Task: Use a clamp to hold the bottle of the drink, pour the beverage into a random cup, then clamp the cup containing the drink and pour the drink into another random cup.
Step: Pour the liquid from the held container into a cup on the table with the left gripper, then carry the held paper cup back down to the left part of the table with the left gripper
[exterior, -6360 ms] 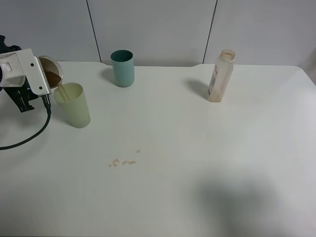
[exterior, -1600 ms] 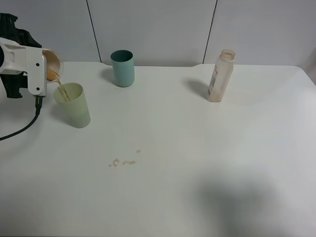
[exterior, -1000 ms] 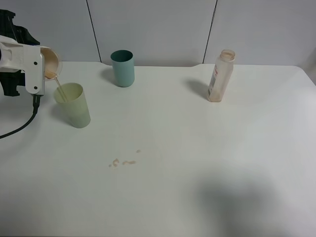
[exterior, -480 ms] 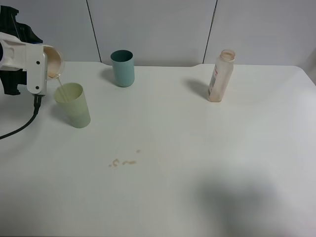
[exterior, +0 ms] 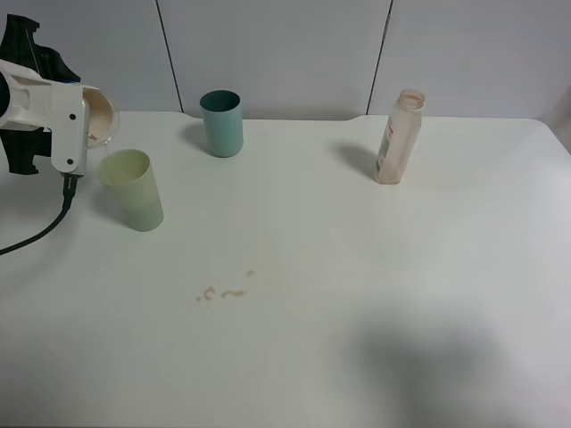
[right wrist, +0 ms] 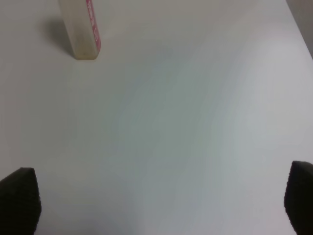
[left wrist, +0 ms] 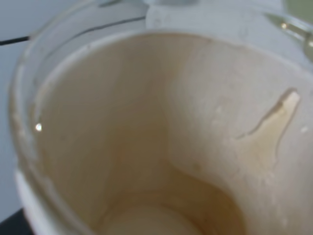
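Observation:
At the far left of the exterior view my left gripper (exterior: 82, 118) is shut on the clear plastic cup (exterior: 98, 116), tipped steeply on its side with its mouth just above the rim of the pale yellow-green tumbler (exterior: 132, 189). The left wrist view is filled by the cup's inside (left wrist: 146, 137), which holds only a thin brown film of beverage (left wrist: 271, 129). The bottle (exterior: 399, 136) stands upright at the back right and looks drained. My right gripper (right wrist: 159, 200) hangs open over bare table, short of the bottle (right wrist: 80, 29), and does not show in the exterior view.
A teal cup (exterior: 221, 123) stands at the back, right of the tumbler. Small brown spill drops (exterior: 223, 292) lie mid-table. A black cable (exterior: 45, 227) trails from the left arm over the table's left edge. The white table (exterior: 375, 294) spreads wide to the right.
My left gripper has tipped the cup further and lifted it slightly. The brown stream into the tumbler has thinned to almost nothing. Bottle and teal cup have not moved.

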Controlling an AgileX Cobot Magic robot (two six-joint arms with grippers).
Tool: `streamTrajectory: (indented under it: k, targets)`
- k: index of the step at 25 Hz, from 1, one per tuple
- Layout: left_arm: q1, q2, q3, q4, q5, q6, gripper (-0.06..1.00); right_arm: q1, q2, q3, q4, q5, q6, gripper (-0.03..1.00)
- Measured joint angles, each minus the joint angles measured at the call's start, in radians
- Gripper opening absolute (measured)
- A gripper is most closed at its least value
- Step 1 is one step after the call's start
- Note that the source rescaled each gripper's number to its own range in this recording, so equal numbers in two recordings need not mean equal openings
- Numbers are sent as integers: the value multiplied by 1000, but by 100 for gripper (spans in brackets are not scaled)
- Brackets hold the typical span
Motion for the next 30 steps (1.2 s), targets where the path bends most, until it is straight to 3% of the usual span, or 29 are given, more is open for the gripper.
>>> streamTrajectory:
  k: [15, 23, 25, 30]
  targets:
    - [0, 0, 0, -27, -4, -45, 2, 0, 0, 0, 0, 0, 0, 100]
    - [35, 0, 0, -67, -96, -270, 2, 0, 0, 0, 0, 0, 0, 100]
    - [86, 0, 0, -67, -158, -384, 2, 0, 0, 0, 0, 0, 0, 100]
    - [187, 0, 0, -60, -277, -500, 2, 0, 0, 0, 0, 0, 0, 100]
